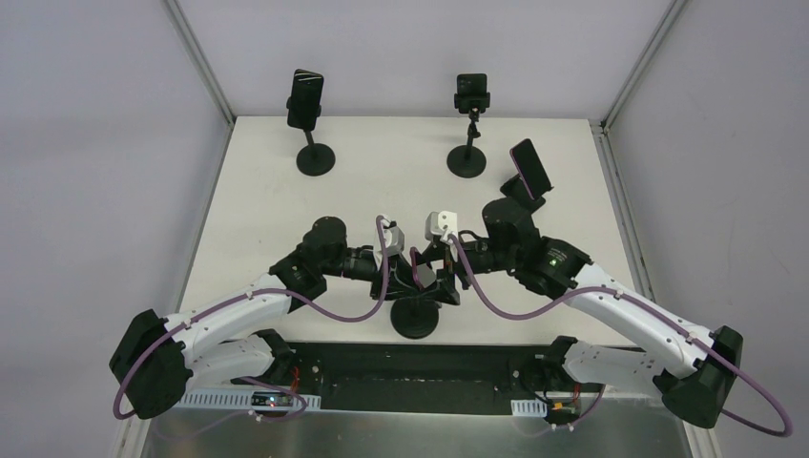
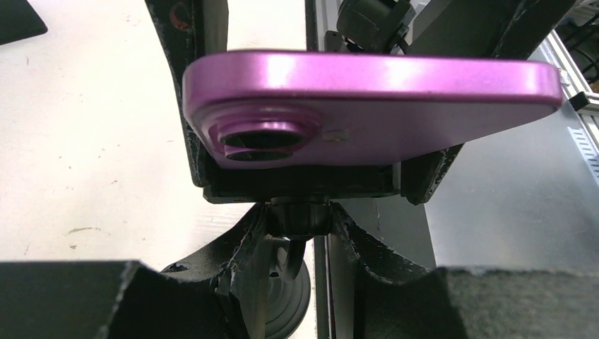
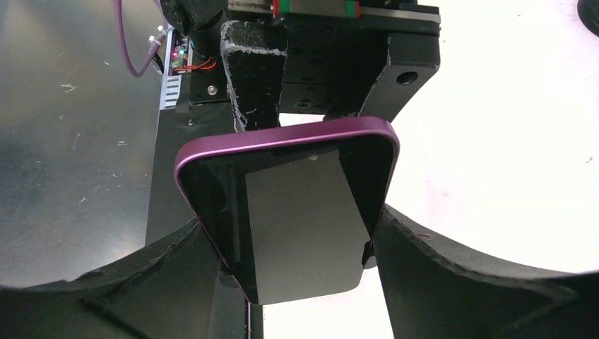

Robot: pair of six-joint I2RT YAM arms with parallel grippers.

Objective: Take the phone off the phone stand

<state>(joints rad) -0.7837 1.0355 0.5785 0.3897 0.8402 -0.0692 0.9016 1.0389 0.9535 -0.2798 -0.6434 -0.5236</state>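
The purple phone point(image 2: 367, 106) sits crosswise in the clamp of a black phone stand near the table's front middle. The stand's round base point(image 1: 417, 322) also shows in the left wrist view point(image 2: 293, 296). My left gripper point(image 2: 300, 219) is shut on the stand's neck just under the clamp. My right gripper point(image 3: 300, 240) is open around the phone point(image 3: 297, 212), one finger by each long edge, with the dark screen facing its camera. In the top view both grippers meet over the stand, the left gripper point(image 1: 405, 272) and the right gripper point(image 1: 441, 267) on either side of the phone point(image 1: 416, 268).
Two more stands with dark phones stand at the back, one on the left point(image 1: 306, 100) and one at the middle point(image 1: 471, 93). Another purple phone point(image 1: 531, 169) is propped up at the right, behind my right arm. A metal shelf point(image 3: 70, 141) lies below the table's front edge.
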